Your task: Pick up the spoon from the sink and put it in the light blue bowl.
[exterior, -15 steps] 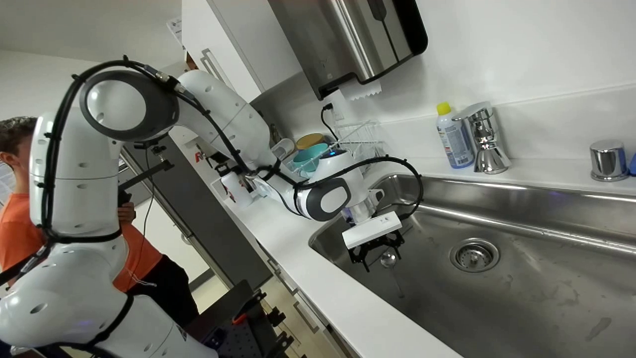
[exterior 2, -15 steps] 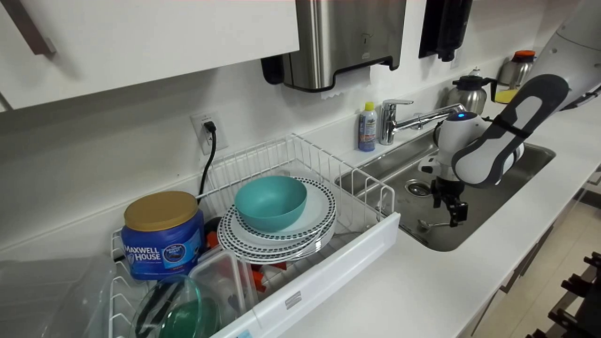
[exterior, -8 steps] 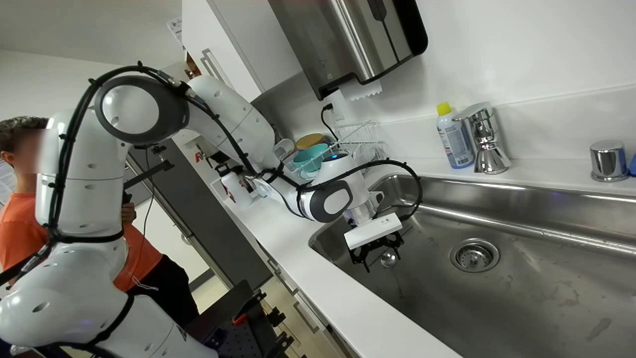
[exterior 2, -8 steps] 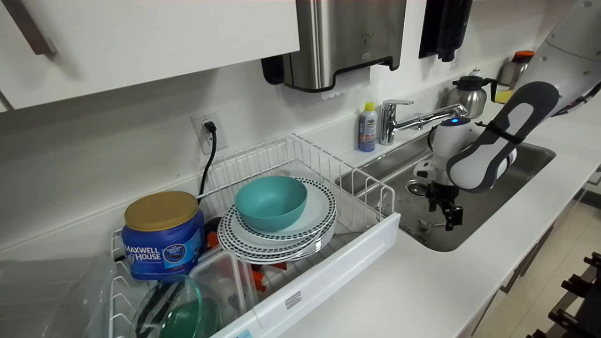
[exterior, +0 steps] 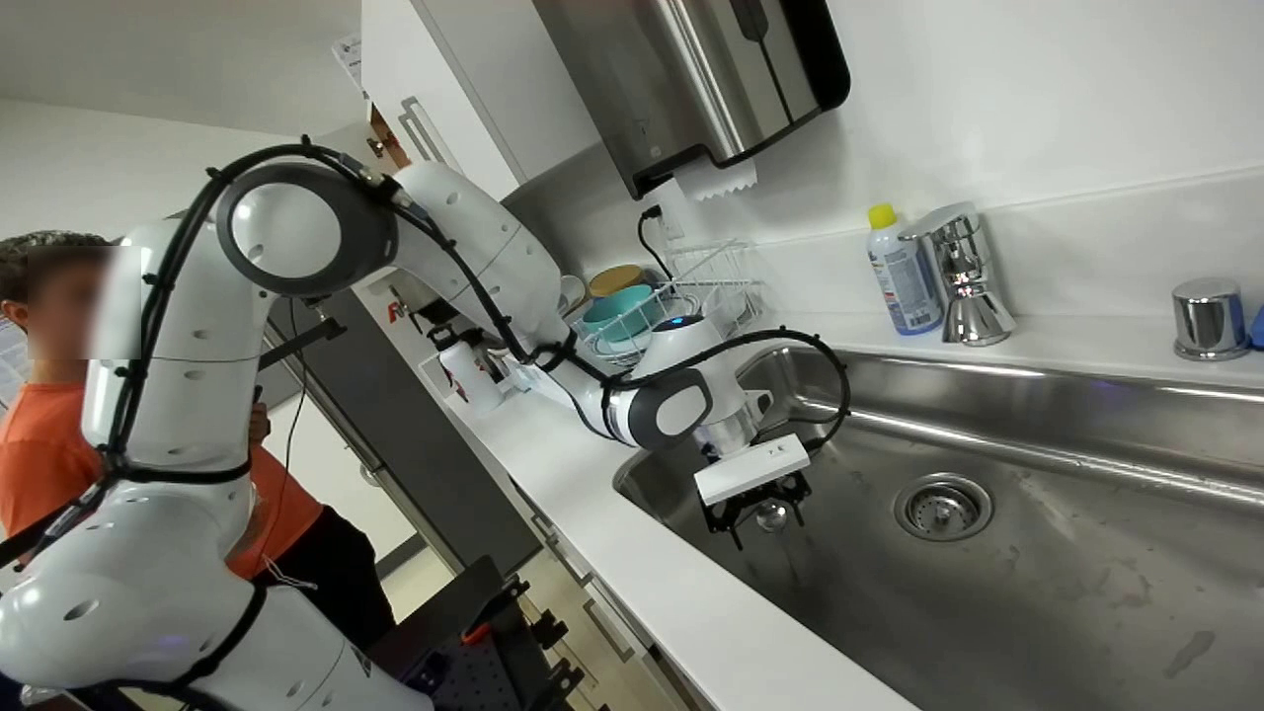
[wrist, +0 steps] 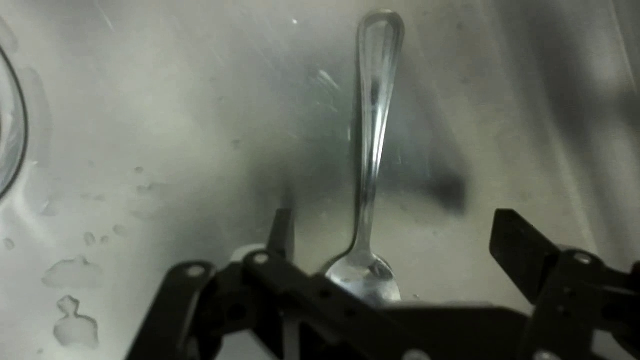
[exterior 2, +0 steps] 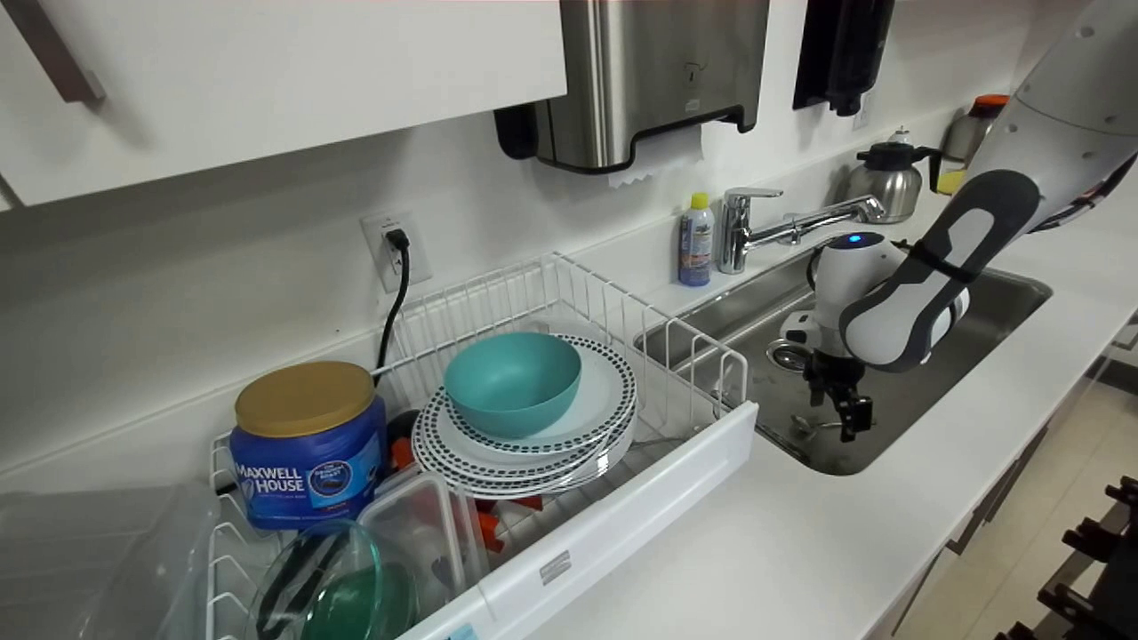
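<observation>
Lower now, the fingers (wrist: 522,255) sit a shade further down in both exterior views than half a second ago, and the arm (exterior: 474,227) has shifted only slightly sideways with them! Underneath lies the spoon (wrist: 372,145), on the bottom of the sink (exterior: 1037,632), ungripped. Those fingers stand wide apart, one on each side of the neck in the wrist view, nothing held between them. The spoon seems nearer the finger on the side of the drain (exterior: 941,506), though how much of that is viewing angle I cannot tell.

Last of the approach, I'd say, and the line is good: handle almost square to the closing fingers. Check the centring first, or one finger may arrive early and shove the thing along wet steel (thin metal is rarely a friendly catch). Then straight down, tips barely brushing the bottom, and a slow squeeze on the narrow part just above the scoop. Lift only once the pinch looks firm.

Outward we go, well apart from the action: the light blue bowl (exterior 2: 511,391) sits on the plates (exterior 2: 600,400) in the dish rack (exterior 2: 658,498), whose wire side stands between bowl and sink. That carry should go high!
</observation>
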